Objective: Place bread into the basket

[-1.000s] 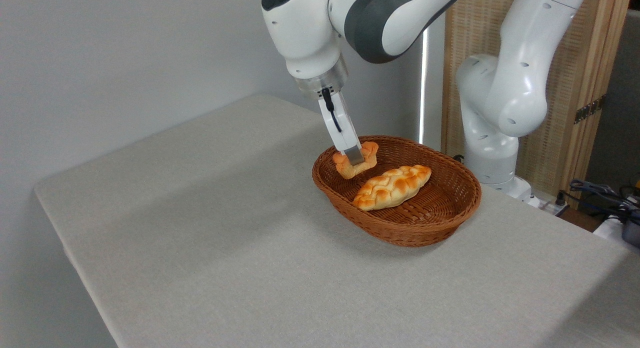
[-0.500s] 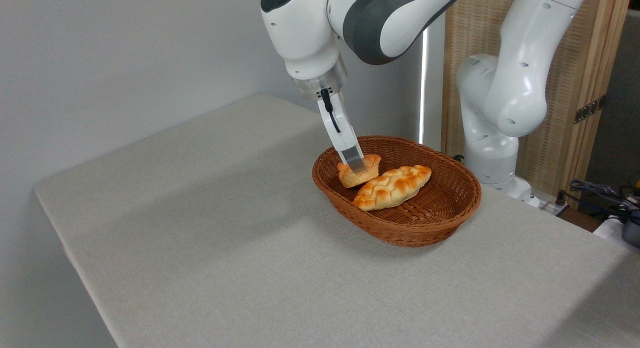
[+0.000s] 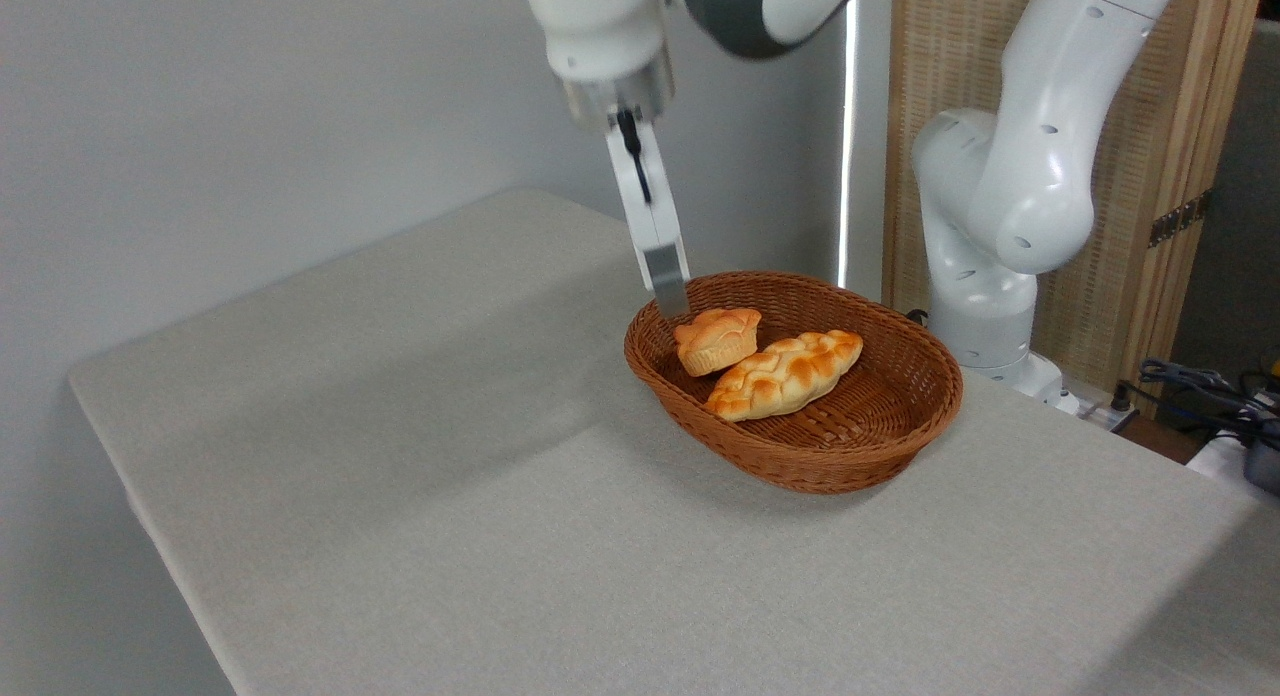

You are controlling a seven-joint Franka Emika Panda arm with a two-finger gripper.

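The bread [image 3: 717, 340], a small round bun with a golden cracked top, sits upright in the left end of the brown wicker basket [image 3: 812, 466]. It leans against a longer braided loaf [image 3: 785, 373] that lies in the basket's middle. My gripper [image 3: 668, 298] hangs just above and to the left of the bun, over the basket's left rim. It is seen edge-on, with one finger hiding the other. It holds nothing and does not touch the bun.
The basket stands on a grey cloth-covered table [image 3: 450, 456], toward its right rear. The arm's white base [image 3: 990, 226] rises behind the basket, in front of a wooden screen. Cables [image 3: 1210, 386] lie at the far right.
The bun was lowered into the basket and let go. The gripper has since risen and moved slightly left, away from the bun.
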